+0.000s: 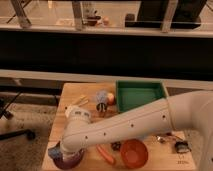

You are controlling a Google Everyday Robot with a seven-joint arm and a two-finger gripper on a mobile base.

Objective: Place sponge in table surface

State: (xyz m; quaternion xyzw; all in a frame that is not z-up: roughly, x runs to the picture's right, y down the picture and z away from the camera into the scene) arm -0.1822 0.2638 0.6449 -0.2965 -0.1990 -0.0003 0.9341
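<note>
**A:** Camera view, the only one. The arm (130, 125) comes in from the right, crosses the worktop (82, 91) and bends down at the near left corner. The claw (61, 151) hangs low there, right over the rim of a purple bowl (70, 161).

**B:** And the sponge?

**A:** The sponge (53, 149) is a pale blue-grey block showing just left of the claw, at its tip, about level with the bowl's rim. It looks carried rather than set down, but I cannot tell whether its underside touches anything.

**B:** Claw state: released, clenched, grasping?

**A:** Cannot tell. The wrist and forearm cover the working end from this angle. Only the sponge peeks out beside it.

**B:** Why that corner?

**A:** My reading is that the rest is crowded. Far right of the claw and further back sits the green tray (140, 96). A blue cup (102, 95) stands behind the claw, well apart. An orange bowl (134, 153) sits to the claw's right at the near edge. The task wants bare wood, and some shows just left of the claw beside the purple bowl.

**B:** Risk?

**A:** Judged only: if let go here, the sponge may land in or on the purple bowl rather than on the worktop. A small shift back, away from the table's left edge, would suit.
</note>
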